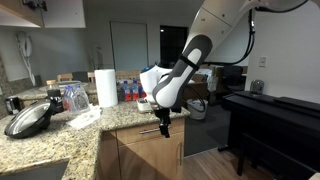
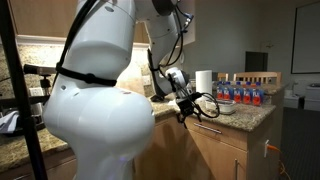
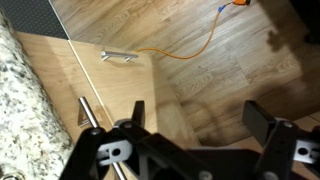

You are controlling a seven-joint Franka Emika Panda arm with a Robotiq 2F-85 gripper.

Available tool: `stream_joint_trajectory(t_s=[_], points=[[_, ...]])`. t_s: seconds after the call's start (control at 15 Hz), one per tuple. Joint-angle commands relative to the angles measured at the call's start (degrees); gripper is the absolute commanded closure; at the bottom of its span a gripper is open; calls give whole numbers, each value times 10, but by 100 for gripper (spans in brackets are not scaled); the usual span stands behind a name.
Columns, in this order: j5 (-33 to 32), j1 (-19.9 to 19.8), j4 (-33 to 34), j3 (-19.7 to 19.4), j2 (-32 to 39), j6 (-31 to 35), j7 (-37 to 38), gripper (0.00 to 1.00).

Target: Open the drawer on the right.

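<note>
Kitchen, granite countertop (image 1: pixel 60 140). Tucked under its front edge near the corner: drawer (image 3: pixel 120 98), long silver handle (image 3: pixel 86 110). Hovering just beside that handle: gripper (image 3: pixel 200 118), fingers (image 3: pixel 137 113) spread wide, released, grasping nothing.

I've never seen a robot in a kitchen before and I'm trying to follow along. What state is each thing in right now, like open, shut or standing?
Drawer: shut, no inside showing.
Gripper: open, holding nothing, close to the drawer's bar handle.
Paper towel roll: upright on the counter.
Orange cable: lying loose on the wood floor.
</note>
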Motion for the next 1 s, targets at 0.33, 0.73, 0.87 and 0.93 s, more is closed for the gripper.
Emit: stream_joint_trajectory(t_s=[0.33,0.73,0.87,0.93], points=[[-341,62,40,-75,117,115,200,0],[-421,43,58,-48,150,89,249,0],[-421,43,63,-47,154,89,249,0],[-441,49,63,-53,155,94,281,0]])
